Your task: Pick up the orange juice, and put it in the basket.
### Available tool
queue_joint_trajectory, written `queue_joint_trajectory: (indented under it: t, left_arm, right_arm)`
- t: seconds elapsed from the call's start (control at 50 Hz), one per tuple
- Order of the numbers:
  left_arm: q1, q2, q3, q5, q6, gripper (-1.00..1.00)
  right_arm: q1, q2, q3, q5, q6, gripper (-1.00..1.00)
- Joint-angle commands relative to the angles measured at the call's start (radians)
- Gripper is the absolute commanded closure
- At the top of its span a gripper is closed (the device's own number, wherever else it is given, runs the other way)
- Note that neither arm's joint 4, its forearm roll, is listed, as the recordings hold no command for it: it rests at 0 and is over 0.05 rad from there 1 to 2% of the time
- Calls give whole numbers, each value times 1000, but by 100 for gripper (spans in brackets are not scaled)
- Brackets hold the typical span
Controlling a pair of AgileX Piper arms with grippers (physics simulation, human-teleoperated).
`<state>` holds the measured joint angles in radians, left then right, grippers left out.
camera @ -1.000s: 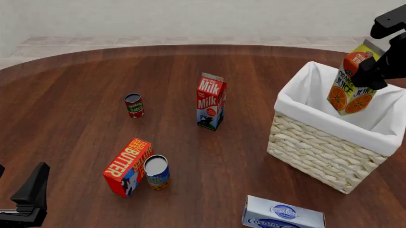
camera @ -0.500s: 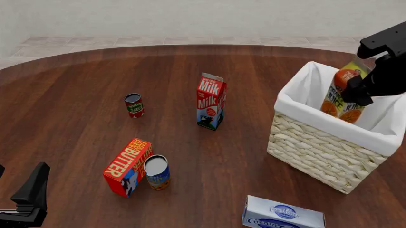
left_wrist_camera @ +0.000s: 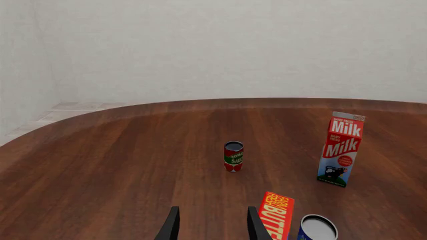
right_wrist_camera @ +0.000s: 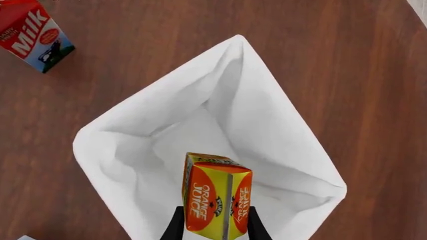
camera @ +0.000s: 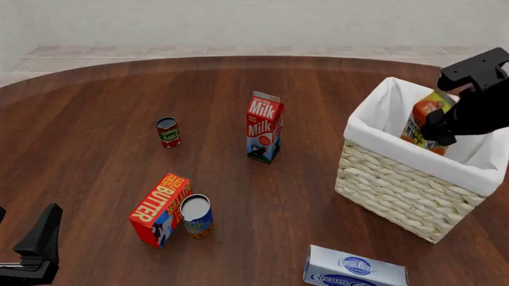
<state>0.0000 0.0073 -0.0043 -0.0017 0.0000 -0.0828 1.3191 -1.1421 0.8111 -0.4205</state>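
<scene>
While the right gripper hangs over the basket, its two dark fingers clasp the orange juice from either side. Carton tilted, red top leaning toward the far right; lower half sunk below the white liner rim, upper half showing above it in the front view. Cannot tell whether its base touches the basket floor. In the right wrist view the carton hangs above the liner's white interior, near the middle.

Basket sits at the right side of the table, woven cream wall facing near-left, cloth folded over all visible edges.

Left gripper: at the near left corner of the front view, low over the wood. Fingers parted, nothing between them, just bare tabletop showing through the gap.

Other items, all well apart from the basket:
- Milk carton, upright, mid-table.
- Small red can, upright, left of the milk.
- Butter box, standing on its side at near left.
- Blue-labelled can just beside the butter box on its right, looks to be touching it.
- Cream cheese box, blue and white, at the near edge, in front of the basket's near-left corner.
</scene>
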Motion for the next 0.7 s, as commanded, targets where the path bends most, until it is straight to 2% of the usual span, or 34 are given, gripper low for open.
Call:
queue_joint_trajectory:
  t: [0.02,0.12,0.2,0.22,0.32,0.36,0.58,0.62,0.7]
  left_arm:
    - [0,0,0,0,0,-100]
    - [0,0,0,0,0,-100]
    - [0,0,0,0,0,-100]
    - [0,0,0,0,0,-100]
    - [0,0,0,0,0,-100]
    - [0,0,0,0,0,-100]
    - [0,0,0,0,0,-100]
    - [0,0,0,0,0,-100]
    - [0,0,0,0,0,-100]
  right_arm:
    - [7,-7,52,-26,31,100]
    - [8,-9,26,-22,57,100]
    - [1,-9,23,-21,47,100]
    - [-3,-7,23,-22,43,-100]
    - [-6,-6,25,-27,42,-100]
    - [4,-13,17,-25,68,-100]
    - [13,-21,23,-29,73,-100]
    - [29,-35,16,-25,103,-100]
    - [28,-49,21,-30,107,-100]
